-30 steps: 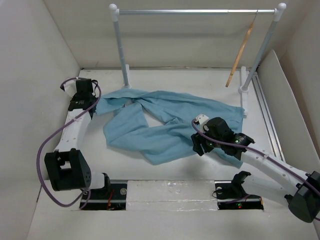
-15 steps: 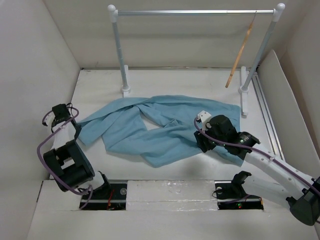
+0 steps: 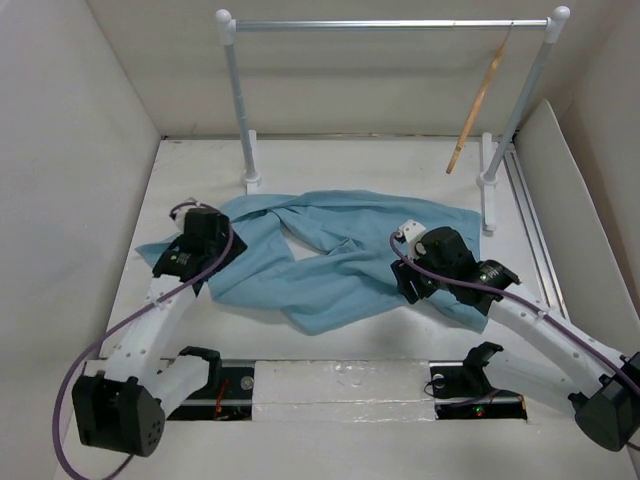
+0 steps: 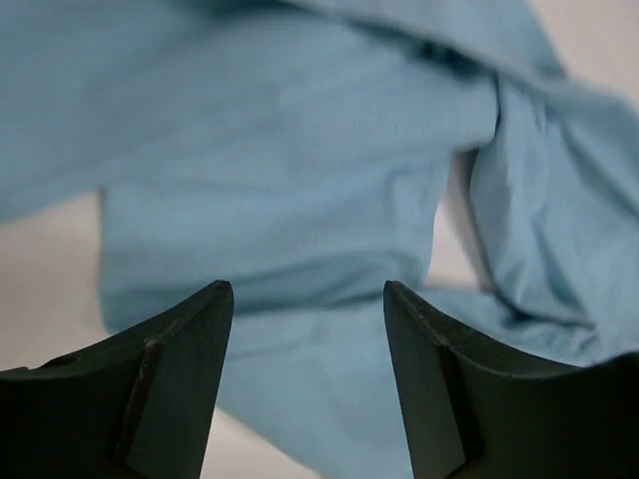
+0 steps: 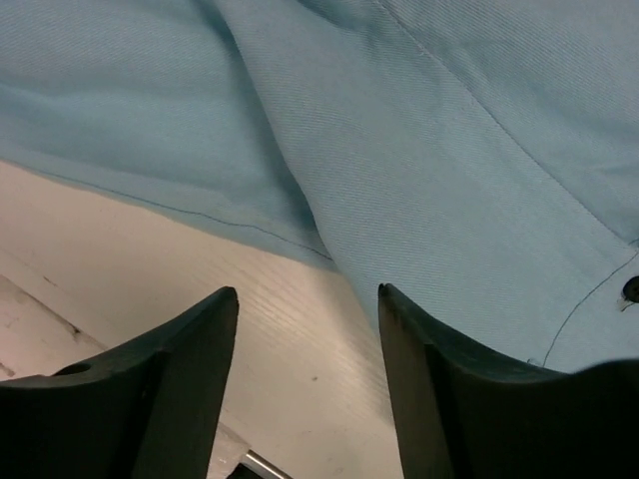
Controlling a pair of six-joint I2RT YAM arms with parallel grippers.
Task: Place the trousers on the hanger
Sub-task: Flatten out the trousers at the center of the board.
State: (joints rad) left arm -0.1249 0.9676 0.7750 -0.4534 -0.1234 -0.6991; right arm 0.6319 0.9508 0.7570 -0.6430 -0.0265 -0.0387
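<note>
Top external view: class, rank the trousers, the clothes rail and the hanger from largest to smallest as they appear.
1. trousers
2. clothes rail, about as wide yet only thin tubes, so close
3. hanger, clearly smallest

We are seeing plain, unpatterned light blue trousers (image 3: 340, 250) lying on a white table (image 3: 400, 165); beyond the trousers a light-brown hanger (image 3: 477, 105) is hanging from a white-and-silver rail (image 3: 390, 23)

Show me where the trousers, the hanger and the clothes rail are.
the trousers (image 3: 340, 275): top external view, middle of the spread cloth.
the hanger (image 3: 477, 105): top external view, middle of its wooden arm.
the clothes rail (image 3: 390, 23): top external view, middle of the horizontal bar.
</note>
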